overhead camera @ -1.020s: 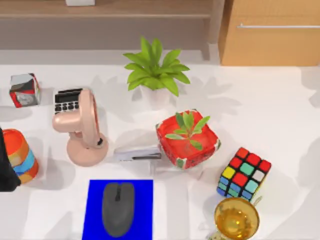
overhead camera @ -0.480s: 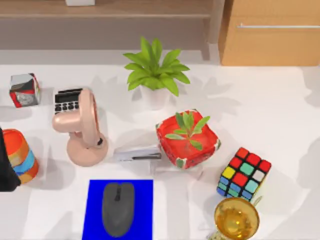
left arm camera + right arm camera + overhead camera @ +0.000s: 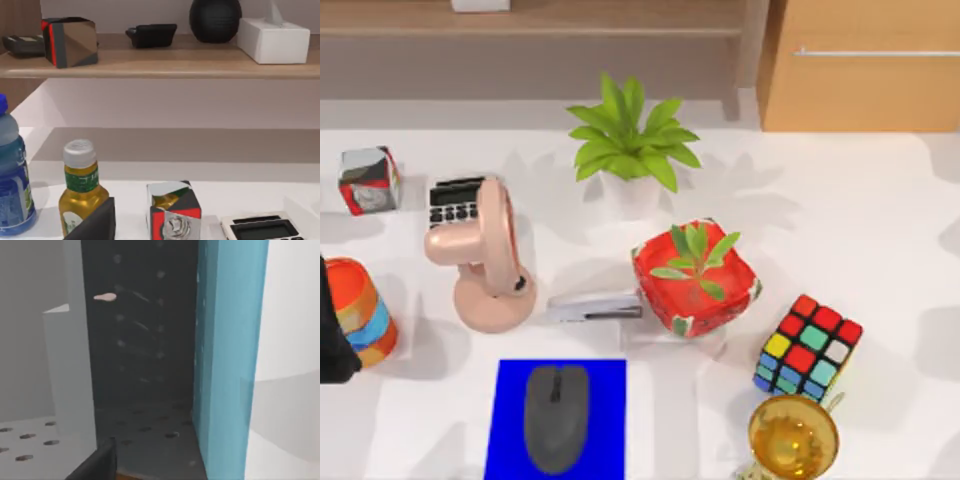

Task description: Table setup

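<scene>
Several things crowd the middle of the top view, and that crowding is the main hazard: the stapler lies touching or nearly touching the red planter, with the pink fan just beside its other end, so a descent a little off line could, I judge, nudge the planter or tip the fan. The mouse rests on the blue mat at lower centre, already looking placed, while the puzzle cube and gold cup sit close together at lower right. My left arm is a dark shape at the left edge, against the striped cup, which a careless swing might knock; whether its fingers are open I cannot tell. From the left wrist come things the overhead camera misses: a yellow-green bottle, a blue bottle, and a shelf with a tissue box. The right wrist faces a dark recess beside a teal panel, and its grip is likewise unclear.
</scene>
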`<state>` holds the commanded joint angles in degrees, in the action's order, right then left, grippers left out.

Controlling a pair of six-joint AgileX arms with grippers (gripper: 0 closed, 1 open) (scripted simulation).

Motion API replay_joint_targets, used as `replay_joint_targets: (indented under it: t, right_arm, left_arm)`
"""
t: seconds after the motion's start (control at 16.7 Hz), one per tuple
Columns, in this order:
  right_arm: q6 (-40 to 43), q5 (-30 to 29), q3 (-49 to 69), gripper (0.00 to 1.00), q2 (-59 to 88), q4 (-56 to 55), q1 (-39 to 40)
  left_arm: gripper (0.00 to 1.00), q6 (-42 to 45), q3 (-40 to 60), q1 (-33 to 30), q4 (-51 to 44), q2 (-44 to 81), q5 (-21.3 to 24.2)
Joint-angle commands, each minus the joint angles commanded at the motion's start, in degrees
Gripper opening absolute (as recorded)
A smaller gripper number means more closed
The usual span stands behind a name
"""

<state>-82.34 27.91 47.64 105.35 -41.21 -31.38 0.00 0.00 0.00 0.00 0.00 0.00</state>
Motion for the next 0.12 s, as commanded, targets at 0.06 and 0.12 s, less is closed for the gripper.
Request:
replay_joint_targets:
  t: [0.06,0.12]
  right_arm:
    - [0.0,0.2,-0.7,1.0,-0.1,-0.1,-0.3]
    - [0.0,0.3,-0.8,1.0,-0.1,-0.1,-0.3]
  left_arm:
    - [1.0,0.0,0.0,0.0,0.0,0.0,0.0]
    - [1.0,0.0,0.0,0.0,0.0,0.0,0.0]
